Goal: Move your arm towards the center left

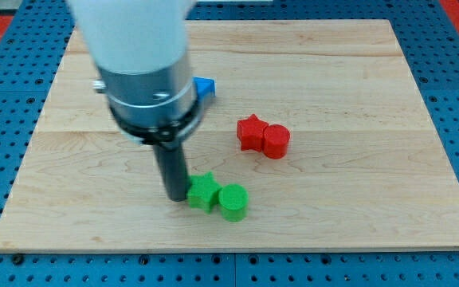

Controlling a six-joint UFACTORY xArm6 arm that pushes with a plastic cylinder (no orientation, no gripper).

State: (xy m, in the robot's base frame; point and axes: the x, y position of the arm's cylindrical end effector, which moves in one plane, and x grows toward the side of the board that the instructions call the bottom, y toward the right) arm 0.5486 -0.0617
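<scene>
my tip touches the green star block (no jaws, just a rod), bare wooden board toward the view's left

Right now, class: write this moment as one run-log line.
my tip: touching green star block, its left | green cylinder: beside star | red pair: right | blue block: behind arm

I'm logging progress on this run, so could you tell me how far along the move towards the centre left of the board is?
Little looks done: my tip sits low and left of centre, against the view's left side of the green star block, which touches the green cylinder. In hand: my tip is moving. Left: travel up and towards the view's left over bare board, away from the red pair.
</scene>
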